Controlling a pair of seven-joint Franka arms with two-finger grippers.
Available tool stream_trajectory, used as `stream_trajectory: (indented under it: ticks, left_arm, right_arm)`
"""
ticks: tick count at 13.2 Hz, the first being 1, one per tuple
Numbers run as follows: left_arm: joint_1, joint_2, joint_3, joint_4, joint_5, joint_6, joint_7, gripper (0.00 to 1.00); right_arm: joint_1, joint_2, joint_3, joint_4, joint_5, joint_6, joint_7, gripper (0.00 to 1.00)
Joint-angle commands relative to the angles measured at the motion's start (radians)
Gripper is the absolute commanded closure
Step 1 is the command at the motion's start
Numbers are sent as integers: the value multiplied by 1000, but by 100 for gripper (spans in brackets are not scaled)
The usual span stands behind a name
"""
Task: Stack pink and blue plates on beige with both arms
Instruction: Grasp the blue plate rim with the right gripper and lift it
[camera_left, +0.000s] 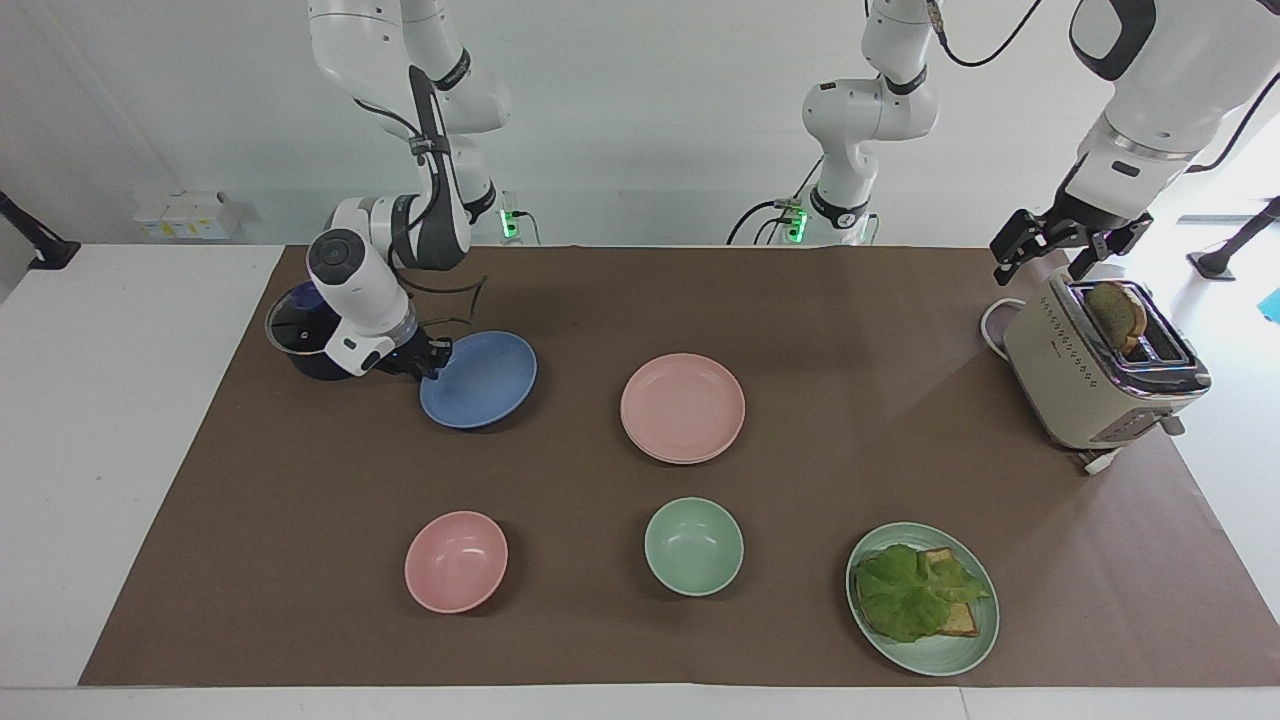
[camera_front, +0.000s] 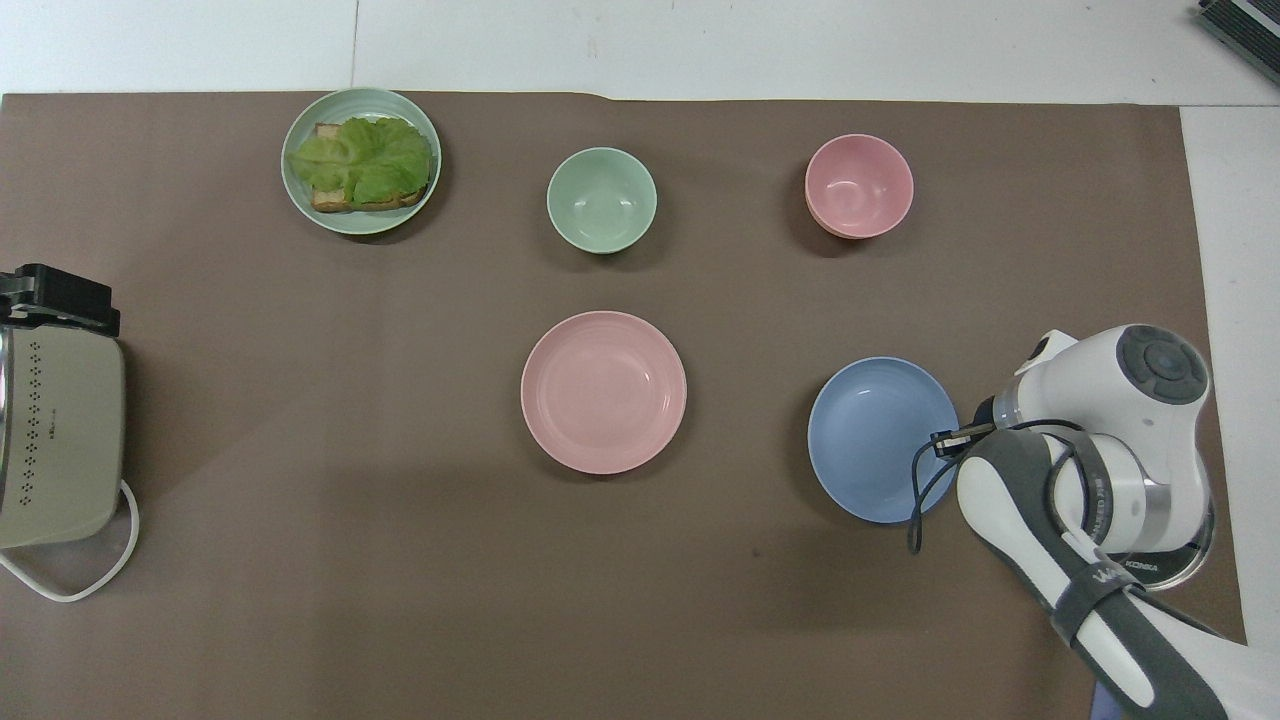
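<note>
1. Right gripper (camera_left: 432, 352) is pinching the rim of the round matte cornflower-blue plate (camera_left: 482, 378), tilting it off the brown mat (camera_left: 800, 300).
2. Left gripper (camera_left: 1062, 250) hangs spread over the boxy beige toaster (camera_left: 1085, 385).
3. Pale pink plate (camera_left: 682, 407) sits mid-table.

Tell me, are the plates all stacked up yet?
Not yet. The pink plate already sits on what looks like the beige plate, only its rim peeking out. The right gripper is shut on the blue plate, tilting it up. That plate must go onto the pink one. The left gripper waits open over the toaster.
</note>
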Motion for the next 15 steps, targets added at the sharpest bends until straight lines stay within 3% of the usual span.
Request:
stream_trajectory:
  ticks: [1, 8, 15]
  left_arm:
    - [8, -10, -3, -2, 3, -15, 17, 0]
    - [8, -10, -3, -2, 3, -15, 17, 0]
    - [8, -10, -3, -2, 3, -15, 17, 0]
  right_arm:
    - [-14, 21, 2, 52, 23, -33, -39, 100]
    - [-15, -3, -4, 232, 3, -252, -59, 100]
    - [-21, -13, 7, 480, 23, -509, -87, 100]
